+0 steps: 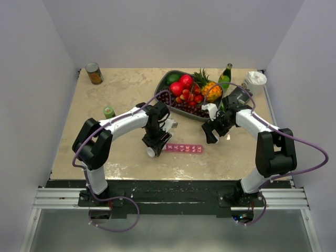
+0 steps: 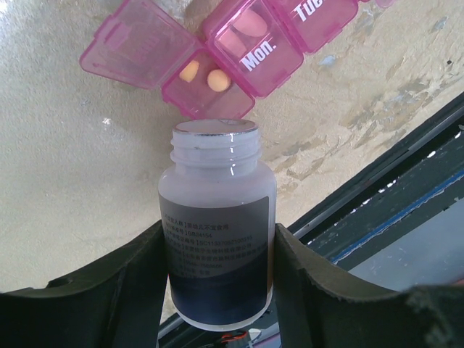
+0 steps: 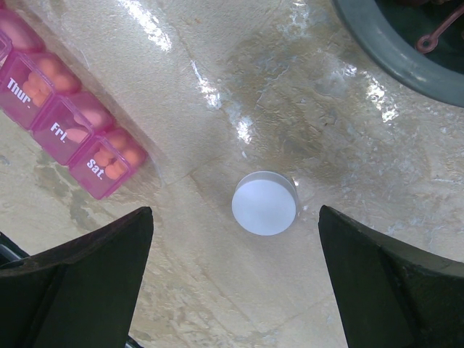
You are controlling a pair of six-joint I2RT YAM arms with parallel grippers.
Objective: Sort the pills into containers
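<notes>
The pink pill organiser (image 1: 184, 148) lies on the table between my arms. In the left wrist view its end compartment (image 2: 206, 85) stands open, lid (image 2: 130, 43) folded back, with two orange pills inside; the "Mon." (image 2: 257, 43) and "Tue" (image 2: 319, 18) lids are shut. My left gripper (image 2: 217, 250) (image 1: 155, 143) is shut on a white uncapped bottle (image 2: 217, 232), its mouth next to the open compartment. My right gripper (image 3: 235, 275) (image 1: 212, 135) is open and empty above a round white cap (image 3: 264, 203) on the table. The "Thur", "Fri" and "Sat" compartments (image 3: 65, 123) hold orange pills.
A grey tray (image 1: 169, 79) of fruit stands behind the organiser; its rim (image 3: 391, 54) is close to the right gripper. A green bottle (image 1: 226, 76), a white roll (image 1: 255, 82), a tin can (image 1: 94, 73) and a small green object (image 1: 108, 112) stand further off. The table's front edge (image 2: 377, 188) is near.
</notes>
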